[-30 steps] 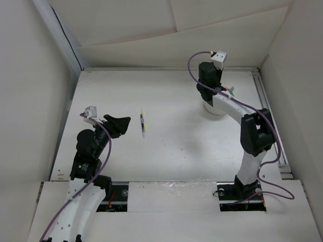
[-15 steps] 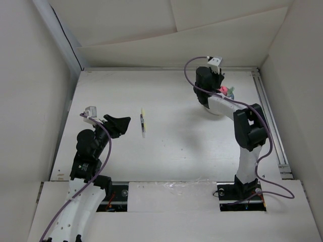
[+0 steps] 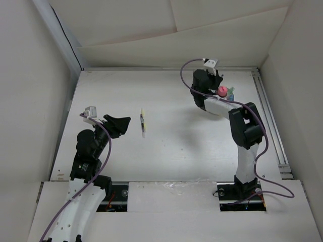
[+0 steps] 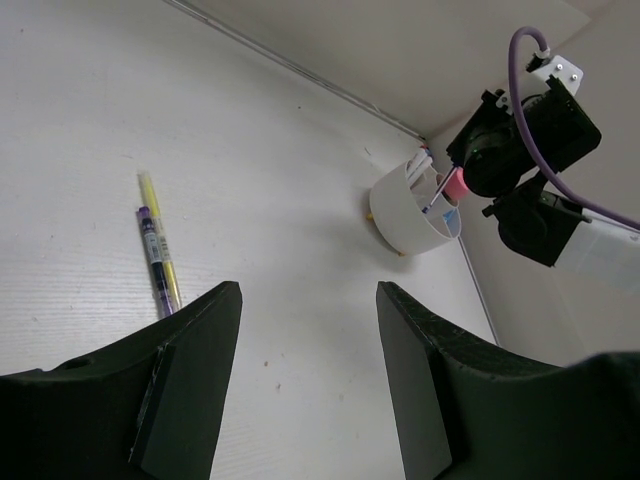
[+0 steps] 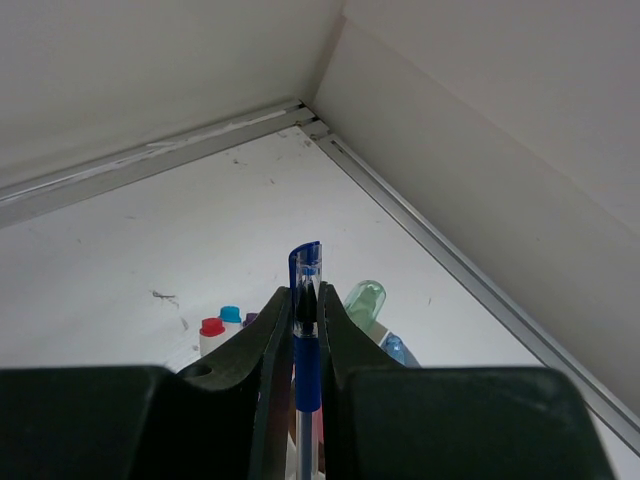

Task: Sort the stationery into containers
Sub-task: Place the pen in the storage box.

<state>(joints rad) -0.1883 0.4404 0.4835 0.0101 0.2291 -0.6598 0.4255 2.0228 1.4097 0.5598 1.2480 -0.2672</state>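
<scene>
Blue pen [image 5: 306, 264] gripped by right claw [image 5: 303, 300] over white cup [image 4: 408, 217].

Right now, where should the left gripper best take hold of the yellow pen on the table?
Probably its far end, from straight above, jaws across the shaft. The yellow pen lies flat; a dark pen lies close along its near part, and only the far end sticks out free.

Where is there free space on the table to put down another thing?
The widest bare patch of table lies between the two pens on the left and the right arm, reaching to the near edge. The far left corner beyond the pens is bare too. It is crowded around the cup, where the right tool holds a blue pen.
</scene>
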